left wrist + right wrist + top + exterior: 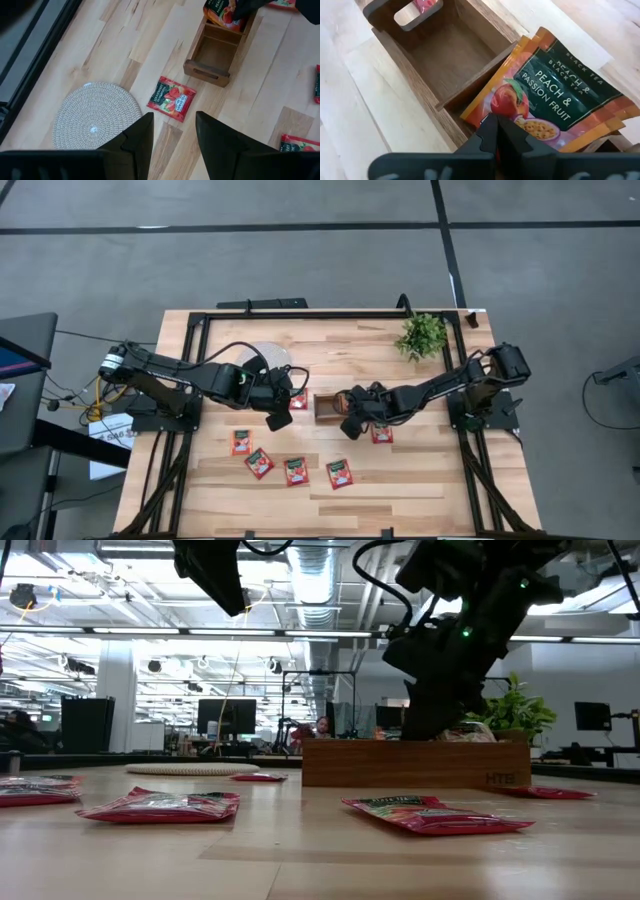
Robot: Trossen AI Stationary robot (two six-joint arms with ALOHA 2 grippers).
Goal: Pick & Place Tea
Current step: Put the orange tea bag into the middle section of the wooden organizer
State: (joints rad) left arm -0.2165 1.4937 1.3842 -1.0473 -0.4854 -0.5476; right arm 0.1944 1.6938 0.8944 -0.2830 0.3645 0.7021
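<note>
Right gripper [496,131], fingers together, seemingly touching peach sachets [555,95] in tray [420,75].

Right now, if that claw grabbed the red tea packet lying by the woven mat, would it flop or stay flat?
Probably bends a little: the red tea packet looks like thin foil, slightly puffed in the middle. It likely weighs almost nothing, being small beside the woven mat. Lying flat on the smooth table, it may slide rather than lift.
</note>
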